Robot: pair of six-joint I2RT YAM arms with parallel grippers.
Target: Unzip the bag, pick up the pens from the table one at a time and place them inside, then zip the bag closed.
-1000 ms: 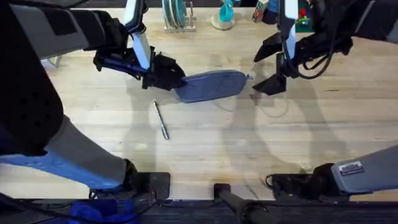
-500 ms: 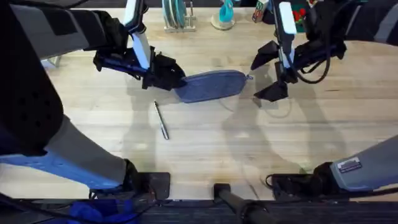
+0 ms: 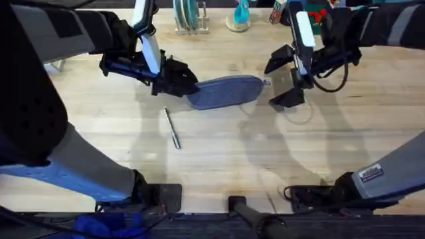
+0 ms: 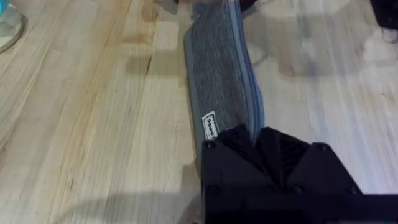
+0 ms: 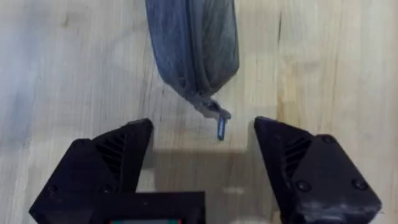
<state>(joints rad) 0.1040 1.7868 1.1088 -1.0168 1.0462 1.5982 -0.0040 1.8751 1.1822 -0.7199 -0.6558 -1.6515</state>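
- Right hand (image 5: 199, 152) open, jaws straddling the zipper tab (image 5: 221, 127), not touching.
- Left hand (image 3: 178, 78) clamped on the bag (image 3: 226, 90), far half of the tabletop (image 3: 232, 159).
- Bag soft, light; tab small, pinch squarely.
- Pen (image 3: 172, 128) nearer the front edge.

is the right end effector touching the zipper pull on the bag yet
Apart. In the right wrist view, the zipper pull hangs between the open right end effector fingers, bare table on both sides.
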